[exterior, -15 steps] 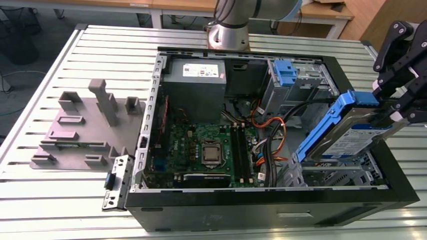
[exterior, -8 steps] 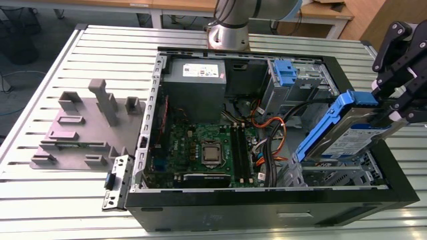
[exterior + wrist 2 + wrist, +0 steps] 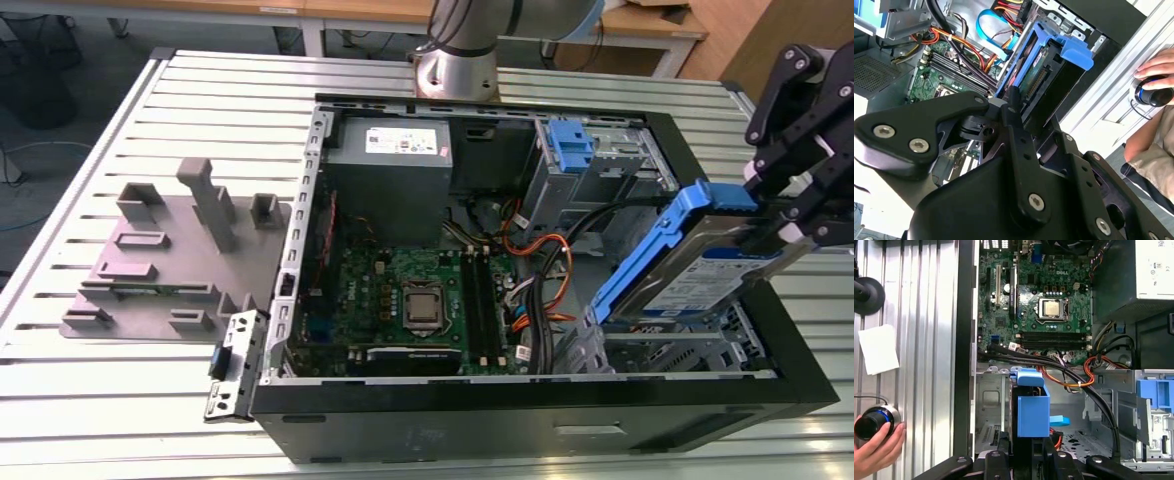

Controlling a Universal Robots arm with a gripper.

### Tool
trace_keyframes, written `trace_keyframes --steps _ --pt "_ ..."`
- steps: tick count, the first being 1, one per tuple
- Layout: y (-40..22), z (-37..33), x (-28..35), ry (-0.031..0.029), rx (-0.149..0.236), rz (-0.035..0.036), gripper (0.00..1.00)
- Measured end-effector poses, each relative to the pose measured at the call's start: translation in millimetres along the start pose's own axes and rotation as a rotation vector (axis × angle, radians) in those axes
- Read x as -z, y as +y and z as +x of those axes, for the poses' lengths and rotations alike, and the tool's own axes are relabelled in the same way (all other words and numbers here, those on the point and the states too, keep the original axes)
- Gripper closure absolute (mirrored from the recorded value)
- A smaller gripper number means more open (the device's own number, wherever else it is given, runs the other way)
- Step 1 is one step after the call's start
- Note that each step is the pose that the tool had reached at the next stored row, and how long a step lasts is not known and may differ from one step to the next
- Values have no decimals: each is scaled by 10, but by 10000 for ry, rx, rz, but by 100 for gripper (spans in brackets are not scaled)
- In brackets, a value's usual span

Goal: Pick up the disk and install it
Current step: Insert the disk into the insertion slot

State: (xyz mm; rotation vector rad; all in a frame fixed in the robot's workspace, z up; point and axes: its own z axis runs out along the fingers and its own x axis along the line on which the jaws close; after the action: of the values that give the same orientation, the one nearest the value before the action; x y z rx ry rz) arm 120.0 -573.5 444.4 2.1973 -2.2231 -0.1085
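The disk [image 3: 681, 270], silver-grey with a white-and-blue label and a blue rail frame, hangs tilted over the drive bay [image 3: 687, 350] at the exterior view's right end of the open computer case [image 3: 534, 425]. Its lower edge dips toward the bay. My gripper [image 3: 771, 222] is shut on the disk's upper end. In the first wrist view the blue frame [image 3: 1032, 407] stands straight out from the gripper [image 3: 1026, 454] above the metal bay floor [image 3: 989, 405]. In the second wrist view the disk [image 3: 1046, 65] shows its connector edge just beyond the black fingers [image 3: 1013, 107].
Inside the case lie the motherboard [image 3: 414, 290], cable bundles [image 3: 541, 260] beside the bay, a grey power-supply box [image 3: 400, 140] and another blue caddy [image 3: 570, 150]. A grey moulded holder [image 3: 174, 250] stands on the slatted table. A person's hand [image 3: 876, 440] rests on a round knob beside a white paper [image 3: 878, 349].
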Motion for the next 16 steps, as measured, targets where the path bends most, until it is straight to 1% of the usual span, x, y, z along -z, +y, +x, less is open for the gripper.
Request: trace_keyframes --steps 6,10,14,16 --pt "-5 0 1 -2 -3 0 65" --pt "-3 -1 29 -1 -3 0 65" --pt "-3 -2 28 -2 -3 1 65" --pt "-5 -2 19 -9 -1 23 65"
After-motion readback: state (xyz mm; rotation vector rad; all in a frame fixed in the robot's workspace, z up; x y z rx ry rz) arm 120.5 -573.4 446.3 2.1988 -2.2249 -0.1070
